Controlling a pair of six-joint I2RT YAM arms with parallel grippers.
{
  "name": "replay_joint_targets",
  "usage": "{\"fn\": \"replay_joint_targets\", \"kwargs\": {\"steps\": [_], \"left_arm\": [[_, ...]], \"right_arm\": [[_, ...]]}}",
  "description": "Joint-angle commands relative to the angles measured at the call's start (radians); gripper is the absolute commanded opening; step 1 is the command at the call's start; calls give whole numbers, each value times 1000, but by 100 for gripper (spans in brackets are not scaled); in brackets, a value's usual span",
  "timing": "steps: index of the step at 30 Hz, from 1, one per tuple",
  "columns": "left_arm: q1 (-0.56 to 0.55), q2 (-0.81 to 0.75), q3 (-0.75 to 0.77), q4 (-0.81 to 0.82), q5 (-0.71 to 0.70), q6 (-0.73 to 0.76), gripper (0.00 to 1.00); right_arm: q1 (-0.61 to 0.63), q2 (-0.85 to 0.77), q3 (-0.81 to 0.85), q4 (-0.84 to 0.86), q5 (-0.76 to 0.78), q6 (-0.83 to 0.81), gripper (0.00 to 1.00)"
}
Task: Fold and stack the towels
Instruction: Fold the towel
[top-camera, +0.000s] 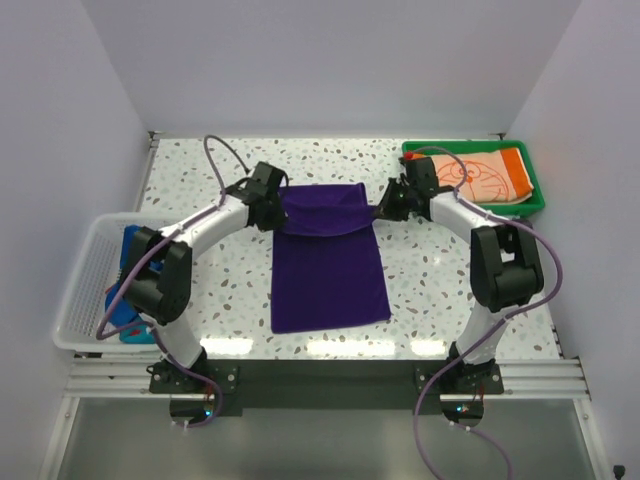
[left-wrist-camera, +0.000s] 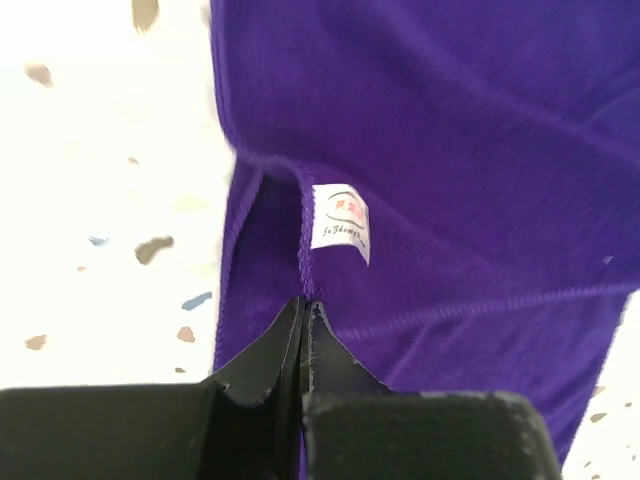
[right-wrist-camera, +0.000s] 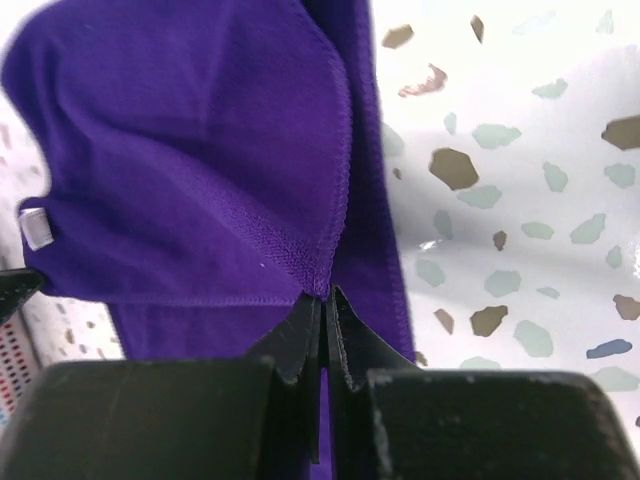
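The left jaws are pressed together on the left hem of the purple towel (top-camera: 330, 270). The right jaws are clamped on its right hem. Both grip at the far end, where a flap lies doubled over. The towel lies mid-tabletop (top-camera: 180, 180), with bare speckled surface on either side. An orange-and-white towel (top-camera: 480, 175) fills the green tray (top-camera: 535, 205) in the far right corner. A blue towel (top-camera: 130, 245) sits in the white basket (top-camera: 85, 270) at the left edge.

Purple towel (top-camera: 330, 270), far edge half-folded
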Motion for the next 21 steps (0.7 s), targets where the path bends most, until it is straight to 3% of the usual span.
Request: {"fn": "replay_joint_targets", "kwargs": {"steps": [1, 11, 21], "left_arm": [[27, -77, 113, -47, -84, 66, 0], [125, -42, 335, -22, -89, 170, 0], [219, 81, 561, 67, 38, 251, 0]], "right_arm": [[-4, -78, 90, -40, -23, 33, 0], [-2, -32, 364, -45, 47, 70, 0], [-5, 99, 597, 28, 116, 88, 0]]}}
